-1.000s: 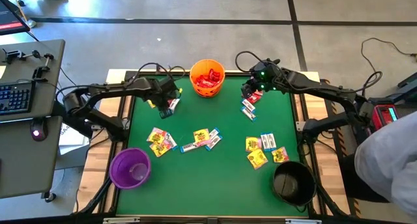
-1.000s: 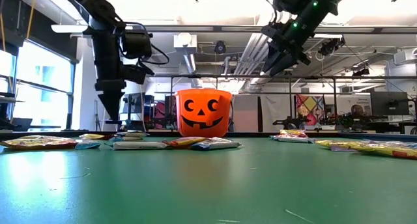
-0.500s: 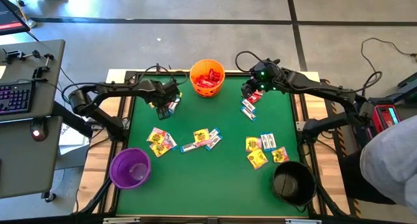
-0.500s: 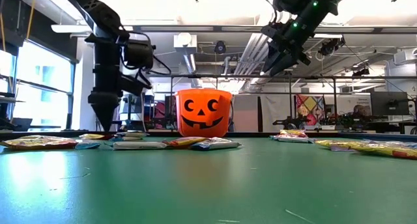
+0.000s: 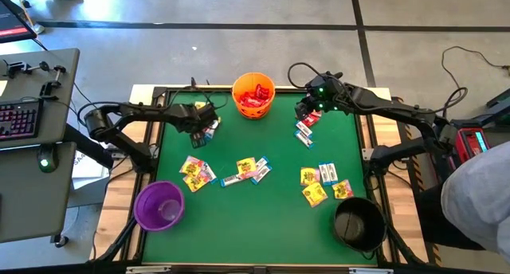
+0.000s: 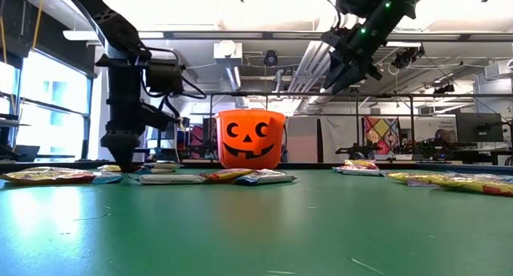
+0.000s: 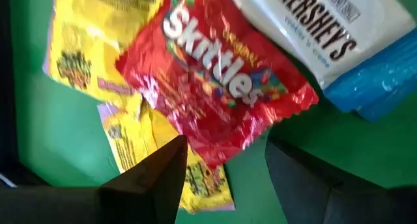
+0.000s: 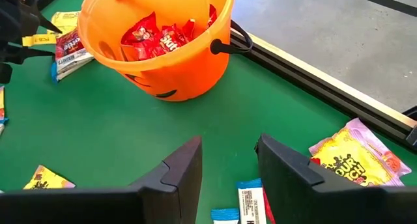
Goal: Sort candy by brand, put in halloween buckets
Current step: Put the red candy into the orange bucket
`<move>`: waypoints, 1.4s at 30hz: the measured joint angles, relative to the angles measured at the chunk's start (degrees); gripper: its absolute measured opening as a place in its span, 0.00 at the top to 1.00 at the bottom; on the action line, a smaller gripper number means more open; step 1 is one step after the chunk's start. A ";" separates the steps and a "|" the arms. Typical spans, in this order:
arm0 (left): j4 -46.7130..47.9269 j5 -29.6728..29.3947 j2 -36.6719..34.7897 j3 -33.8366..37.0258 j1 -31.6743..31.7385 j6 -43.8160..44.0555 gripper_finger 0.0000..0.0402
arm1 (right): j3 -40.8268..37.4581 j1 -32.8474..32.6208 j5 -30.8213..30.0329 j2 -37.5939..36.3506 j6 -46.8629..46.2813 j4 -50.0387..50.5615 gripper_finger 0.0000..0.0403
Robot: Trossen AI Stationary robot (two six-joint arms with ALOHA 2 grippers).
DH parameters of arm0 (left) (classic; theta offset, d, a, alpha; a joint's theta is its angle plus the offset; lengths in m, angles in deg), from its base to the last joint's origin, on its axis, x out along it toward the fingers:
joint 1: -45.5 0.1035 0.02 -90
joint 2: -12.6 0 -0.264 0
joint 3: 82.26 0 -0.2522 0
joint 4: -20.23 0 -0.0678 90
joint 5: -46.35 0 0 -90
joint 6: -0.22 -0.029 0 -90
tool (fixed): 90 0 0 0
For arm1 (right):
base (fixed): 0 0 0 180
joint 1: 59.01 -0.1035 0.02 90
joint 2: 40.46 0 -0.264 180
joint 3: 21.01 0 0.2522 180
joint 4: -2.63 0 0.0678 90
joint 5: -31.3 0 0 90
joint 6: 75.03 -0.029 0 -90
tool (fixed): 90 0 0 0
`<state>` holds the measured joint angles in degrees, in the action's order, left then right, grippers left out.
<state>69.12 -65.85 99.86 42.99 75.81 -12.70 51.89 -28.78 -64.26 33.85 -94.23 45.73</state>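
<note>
Table: green top [image 5: 263, 218] with a pale wooden edge, on a grey concrete floor [image 5: 239, 51].
Room: low view looks into an open workshop with ceiling pipes.
Candy: packets [image 5: 247, 170] scattered mid-frame; red ones fill the orange bucket [image 5: 253, 95], top centre.
Purple bucket [image 5: 158, 205]: lower left.
Black bucket [image 5: 358, 223]: lower right.
Left hand [image 7: 225, 165]: fingers apart, low over a red packet [image 7: 221, 97], upper left.
Right hand [image 8: 228, 162]: fingers apart, empty, raised beside the orange bucket.
</note>
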 joint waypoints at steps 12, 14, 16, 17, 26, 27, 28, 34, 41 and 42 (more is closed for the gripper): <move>-2.26 5.58 2.47 -0.37 2.07 -4.84 0.68 | 0.00 -0.17 -0.04 0.00 -2.84 -0.02 0.66; -2.33 5.97 2.30 -0.34 2.23 -5.05 0.76 | 0.00 -0.37 -0.04 0.00 -2.82 -0.02 0.66; -2.89 5.95 1.77 -0.20 2.27 -5.15 0.85 | 0.00 -0.69 -0.04 0.00 -2.84 -0.02 0.66; -3.25 5.91 1.41 -0.28 2.32 -5.11 0.90 | 0.00 -0.87 -0.04 0.00 -2.84 -0.02 0.66; -1.98 9.82 -5.38 -1.99 2.32 -1.28 1.00 | 0.00 -2.48 -0.07 0.00 -2.86 -0.04 0.66; -1.37 10.27 -6.30 -2.38 2.32 -0.60 1.00 | 0.00 -2.60 -0.07 0.00 -2.84 -0.04 0.66; -0.64 10.65 -7.20 -2.92 2.32 0.21 1.00 | 0.00 -2.66 -0.07 0.00 -2.84 -0.04 0.66; 1.77 13.55 -12.39 -7.72 2.32 6.35 1.00 | 0.00 -2.66 -0.11 0.00 -2.86 -0.09 0.66; 2.70 16.18 -10.99 -19.79 2.29 12.40 1.00 | 0.00 -2.63 -0.19 0.00 -2.84 -0.91 0.66; 2.72 16.16 -9.96 -21.94 2.29 12.71 1.00 | 0.00 -2.63 -0.18 0.00 -2.84 -1.21 0.66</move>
<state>71.84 -49.69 89.91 21.04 78.10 0.01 51.89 -31.41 -64.45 33.85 -97.07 44.52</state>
